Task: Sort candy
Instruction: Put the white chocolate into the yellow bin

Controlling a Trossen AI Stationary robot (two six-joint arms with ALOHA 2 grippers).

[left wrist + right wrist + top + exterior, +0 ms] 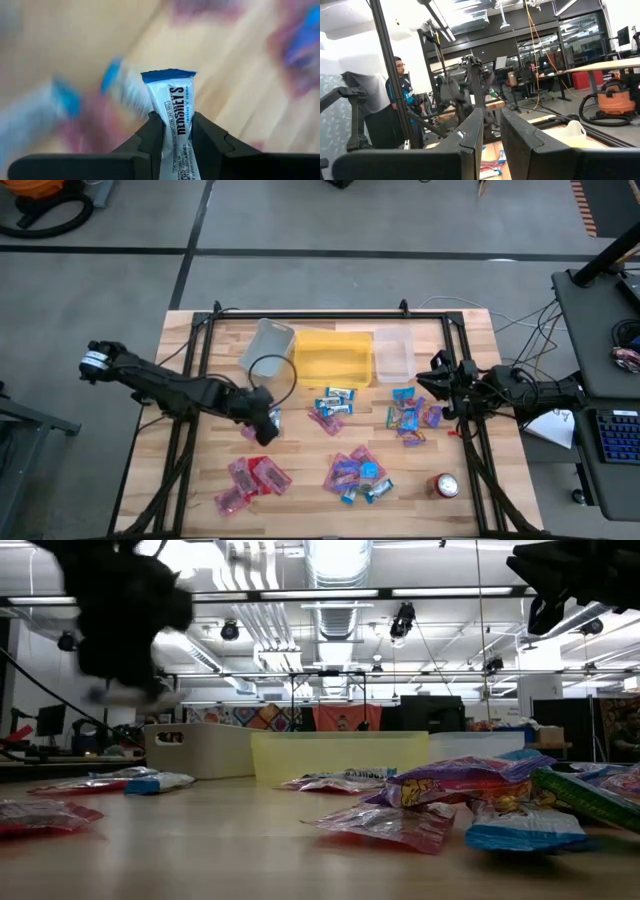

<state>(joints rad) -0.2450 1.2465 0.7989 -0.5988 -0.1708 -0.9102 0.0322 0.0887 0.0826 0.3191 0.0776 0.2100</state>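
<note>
My left gripper [266, 423] hangs over the table's left middle, shut on a white candy bar with blue ends [172, 107]. Loose candy lies in heaps on the wood: red-pink pieces [250, 480] near left, a mixed heap [355, 470] near middle, blue-and-white pieces [335, 402] in the middle, and more mixed ones [410, 418] to the right. My right gripper [491, 135] waits raised at the right edge, with a narrow gap between its fingers and nothing in it. My left gripper pinches the bar between its two fingers [152, 137], which sit on the bar's two long sides [165, 125] about halfway along. The gripper slants down from above and the bar runs along the fingers. Its blue end [167, 76] juts past the fingertips, clear of the table.
Along the far side stand a clear tub [268, 345], a yellow bin [333, 360] and a clear bin [393, 355]. A red and silver can [445, 485] stands near right. A black frame [300, 315] borders the table. A person shows beyond the table [400, 95].
</note>
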